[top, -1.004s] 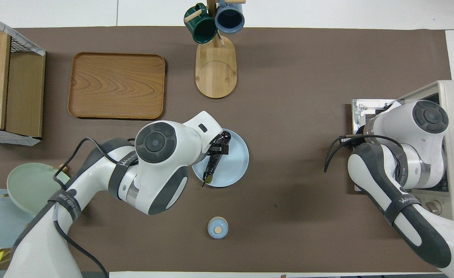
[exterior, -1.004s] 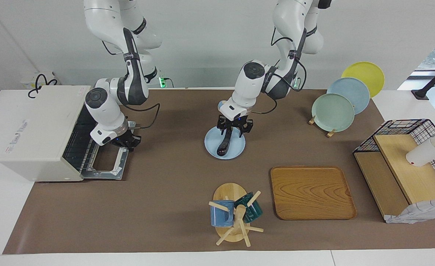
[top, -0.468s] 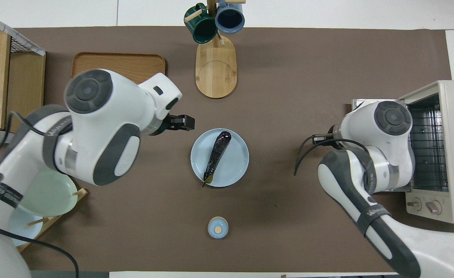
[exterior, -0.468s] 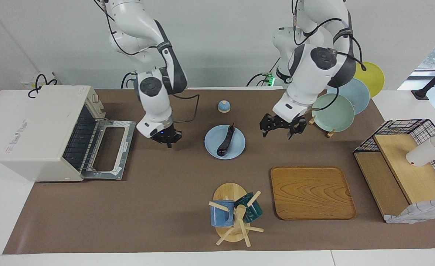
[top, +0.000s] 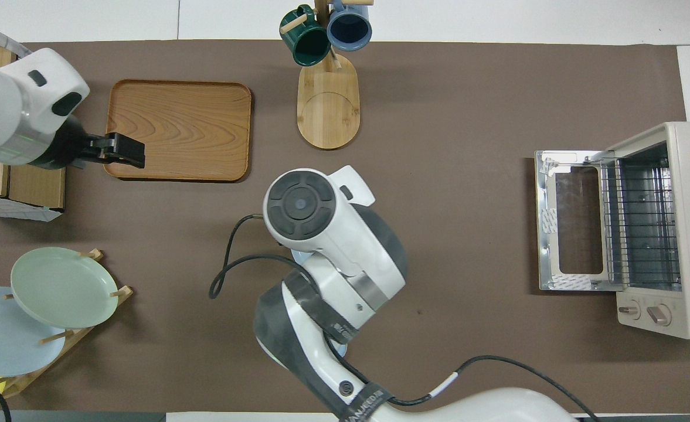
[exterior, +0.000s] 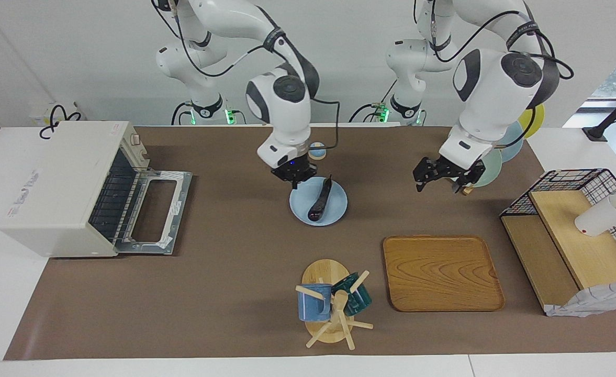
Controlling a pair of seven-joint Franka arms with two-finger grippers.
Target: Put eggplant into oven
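Observation:
The dark purple eggplant (exterior: 319,202) lies slantwise on a light blue plate (exterior: 300,210) in the middle of the brown mat. My right gripper (exterior: 293,180) hangs just over the plate's rim on the side toward the oven, beside the eggplant and holding nothing. In the overhead view the right arm hides the eggplant. The cream oven (exterior: 59,178) (top: 673,228) stands at the right arm's end of the table, its door (exterior: 155,209) (top: 567,220) dropped flat and the wire rack showing. My left gripper (exterior: 440,178) (top: 136,153) is open and empty in the air near the plate rack.
A wooden tray (exterior: 441,272) and a mug tree (exterior: 331,306) with two mugs stand farther from the robots than the plate. A plate rack (top: 57,287) and a wire shelf (exterior: 574,230) occupy the left arm's end. A small blue knob (exterior: 318,152) sits nearer the robots.
The right arm swung from the oven door across to the plate. The left gripper rose from the eggplant and drew back toward the plate rack. The eggplant stayed on the plate.

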